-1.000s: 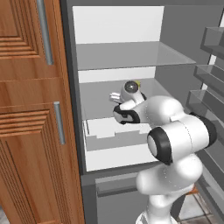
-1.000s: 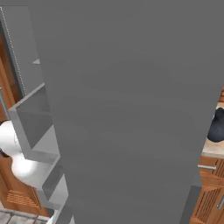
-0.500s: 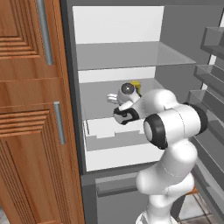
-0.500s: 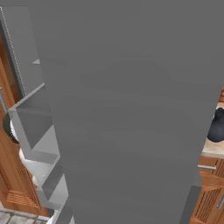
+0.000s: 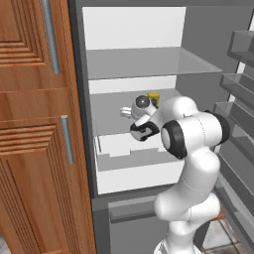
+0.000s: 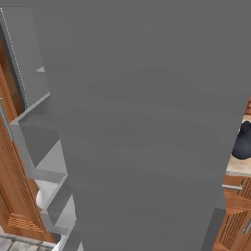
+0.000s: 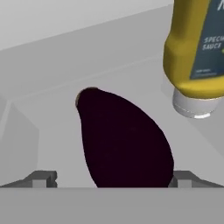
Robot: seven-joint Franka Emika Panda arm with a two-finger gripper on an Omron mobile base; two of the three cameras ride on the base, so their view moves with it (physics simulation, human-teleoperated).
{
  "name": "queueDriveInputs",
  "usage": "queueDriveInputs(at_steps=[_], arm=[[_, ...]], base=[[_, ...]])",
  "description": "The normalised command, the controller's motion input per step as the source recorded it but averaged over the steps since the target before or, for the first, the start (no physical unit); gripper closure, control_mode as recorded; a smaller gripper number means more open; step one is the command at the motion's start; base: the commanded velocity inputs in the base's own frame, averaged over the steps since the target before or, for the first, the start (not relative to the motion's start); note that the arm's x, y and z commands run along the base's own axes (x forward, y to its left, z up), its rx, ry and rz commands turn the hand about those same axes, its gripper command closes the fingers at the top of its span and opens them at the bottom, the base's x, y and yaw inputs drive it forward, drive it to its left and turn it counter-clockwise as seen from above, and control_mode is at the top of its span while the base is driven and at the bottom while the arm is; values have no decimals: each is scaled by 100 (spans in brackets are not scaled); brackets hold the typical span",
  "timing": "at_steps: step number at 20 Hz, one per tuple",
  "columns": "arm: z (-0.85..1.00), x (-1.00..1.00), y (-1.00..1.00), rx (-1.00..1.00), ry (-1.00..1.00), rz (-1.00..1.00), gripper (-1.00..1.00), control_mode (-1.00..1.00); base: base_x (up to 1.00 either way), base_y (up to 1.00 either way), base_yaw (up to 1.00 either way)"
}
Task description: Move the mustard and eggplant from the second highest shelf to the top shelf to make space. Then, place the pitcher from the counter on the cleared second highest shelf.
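Note:
On the second highest shelf (image 5: 106, 111) of the open fridge stands the yellow mustard (image 5: 154, 97), just behind my hand. My gripper (image 5: 128, 113) reaches in over that shelf. In the hand view the dark purple eggplant (image 7: 124, 140) lies on the grey shelf (image 7: 48, 131), its near end between my open gripper's (image 7: 113, 179) two fingertips (image 7: 41, 178). The mustard (image 7: 197, 48) shows close beside it at upper right. The top shelf (image 5: 139, 62) above is bare. The dark pitcher (image 6: 242, 139) stands on the counter (image 6: 238, 170), past the fridge door's edge.
A white drawer bin (image 5: 124, 149) sits just below the second highest shelf. Grey door shelves (image 5: 238, 84) jut out on the right of the opening. Tall wooden cabinets (image 5: 34, 124) flank the fridge on the left. The grey fridge door (image 6: 147, 122) blocks most of the right base view.
My elbow has swung left and up toward the fridge, while the hand has stayed over the second highest shelf. The jaws have stayed open.

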Motion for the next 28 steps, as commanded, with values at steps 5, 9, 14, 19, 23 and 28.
queueDriveInputs(at_steps=[5,9,14,19,23,28], arm=[[-13,20,0,0,0,0,-100,-100],[-13,20,0,0,0,0,-100,-100],[-12,17,0,0,0,0,100,-100],[-10,3,0,0,0,0,100,-100],[-1,-3,0,0,0,0,100,-100],[0,-23,0,0,-3,0,100,-100]], base=[[0,0,0],[0,0,0],[0,0,0],[0,0,0],[0,0,0],[0,0,0]])
